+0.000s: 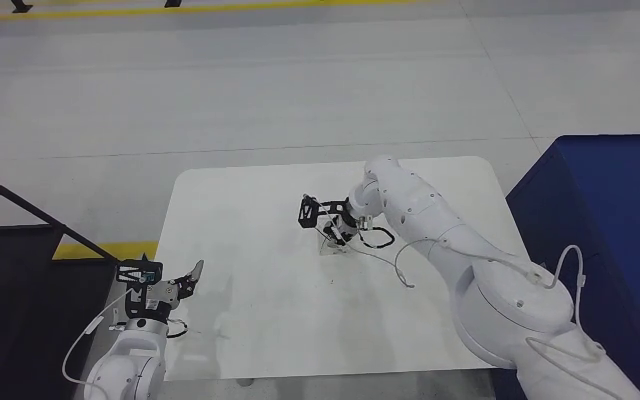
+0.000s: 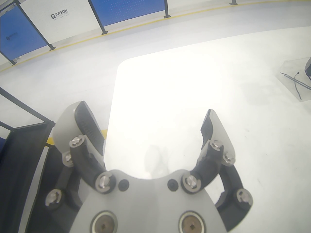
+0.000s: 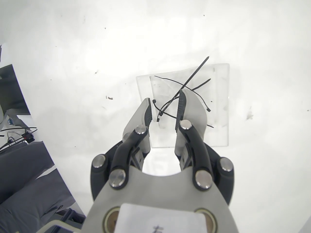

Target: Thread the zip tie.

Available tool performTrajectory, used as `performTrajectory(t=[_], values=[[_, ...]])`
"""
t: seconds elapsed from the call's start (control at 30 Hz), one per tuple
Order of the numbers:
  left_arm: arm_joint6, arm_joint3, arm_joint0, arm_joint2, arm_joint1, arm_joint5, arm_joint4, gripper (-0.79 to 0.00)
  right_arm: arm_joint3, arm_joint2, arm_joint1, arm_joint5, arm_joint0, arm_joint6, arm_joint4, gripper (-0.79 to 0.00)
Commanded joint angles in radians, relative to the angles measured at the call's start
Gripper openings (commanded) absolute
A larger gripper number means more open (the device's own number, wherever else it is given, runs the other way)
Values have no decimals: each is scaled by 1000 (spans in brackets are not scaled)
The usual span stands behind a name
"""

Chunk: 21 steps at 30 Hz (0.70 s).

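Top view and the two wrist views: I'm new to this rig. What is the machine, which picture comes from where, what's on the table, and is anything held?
It's a two-armed robot at a white table. The top view looks down from above its arms; each wrist view looks out past one arm's claw. The left claw hangs open by the table's edge, holding nothing. The right claw is open over a clear plate that carries several loose black zip ties. Nothing is gripped yet.
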Motion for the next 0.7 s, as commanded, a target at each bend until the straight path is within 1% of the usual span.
performTrajectory(t=[0.0, 0.2, 0.27, 0.3, 0.4, 0.47, 0.53, 0.67], values=[[0, 0, 0, 0, 0, 0, 0, 0, 2, 1, 0, 0, -1, 0, -2, -606], [0, 0, 0, 0, 0, 0, 0, 0, 26, 1, -9, 0, 2, 0, -3, -619], [0, 0, 0, 0, 0, 0, 0, 0, 28, 1, -12, 0, 3, 0, -5, -643], [0, 0, 0, 0, 0, 0, 0, 0, 26, 1, -14, 0, 4, -4, -8, -640], [0, 0, 0, 0, 0, 0, 0, 0, 27, 1, -18, 0, 2, -22, -37, -643], [0, 0, 0, 0, 0, 0, 0, 0, 37, 1, -22, 0, -1, -41, -53, -677], [0, 0, 0, 0, 0, 0, 0, 0, 42, 1, -26, 0, -3, -58, -71, -690], [0, 0, 0, 0, 0, 0, 0, 0, 52, 1, -37, 0, -6, -86, -116, -693]])
